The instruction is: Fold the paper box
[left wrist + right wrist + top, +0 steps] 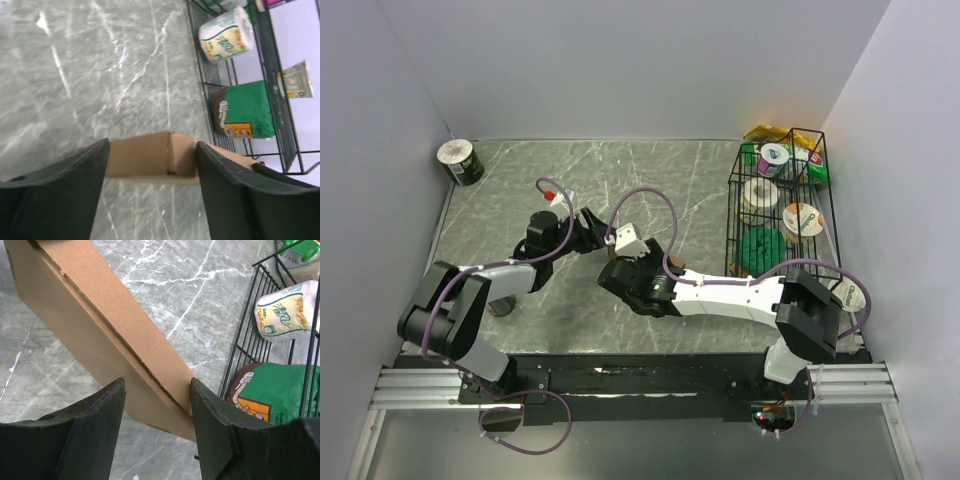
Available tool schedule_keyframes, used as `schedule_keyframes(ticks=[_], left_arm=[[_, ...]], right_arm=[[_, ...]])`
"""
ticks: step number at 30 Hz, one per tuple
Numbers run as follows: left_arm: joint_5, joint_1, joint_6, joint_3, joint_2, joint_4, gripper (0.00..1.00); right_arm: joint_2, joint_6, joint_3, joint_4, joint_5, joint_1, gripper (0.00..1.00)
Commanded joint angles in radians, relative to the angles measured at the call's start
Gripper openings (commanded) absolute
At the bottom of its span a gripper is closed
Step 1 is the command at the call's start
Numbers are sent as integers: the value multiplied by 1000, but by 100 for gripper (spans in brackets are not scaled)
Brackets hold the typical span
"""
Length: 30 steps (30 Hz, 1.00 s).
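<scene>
Though the paper box (100, 325) already looks folded into a slim carton, left claw (152, 152) and right claw (156, 387) are both at it, end flaps unseen.

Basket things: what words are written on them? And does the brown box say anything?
On the white roll: green writing, too blurred to read.
On the green pack: small print by its orange patch, too small and cut off to read.
On the paper box: no words at all, just plain brown.
</scene>
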Motion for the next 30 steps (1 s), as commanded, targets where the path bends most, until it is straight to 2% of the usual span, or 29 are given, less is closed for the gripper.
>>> schedule_keyframes(ticks=[1, 2, 5, 6, 8, 12, 19, 23, 26, 27, 30], left_arm=[[31, 5, 3, 21, 63, 61, 63], [30, 5, 11, 13, 71, 61, 60], [31, 5, 38, -4, 83, 75, 53], [36, 5, 57, -4, 88, 66, 48], [38, 5, 80, -2, 94, 52, 46], [27, 5, 150, -5, 89, 15, 42], [28, 2, 207, -10, 94, -2, 40], [24, -4, 242, -10, 91, -14, 40], [12, -10, 265, -8, 80, -29, 39], [7, -13, 270, -8, 77, -34, 39], [-2, -19, 287, -10, 63, -46, 39]], right_arm=[[31, 70, 9, 29, -182, 3, 63], [31, 72, 12, 24, -180, 5, 64], [12, 81, 24, -10, -194, 3, 87], [8, 79, 27, -22, -223, 2, 89], [-3, 93, 58, -63, -237, 2, 92], [-63, 193, 133, -210, -266, 2, 94], [-196, 360, 185, -336, -344, -3, 94], [-287, 545, 155, -405, -381, -50, 94], [-438, 663, 36, -339, -449, -104, 92], [-533, 693, -61, -306, -474, -122, 91], [-703, 799, -246, -175, -516, -162, 83]])
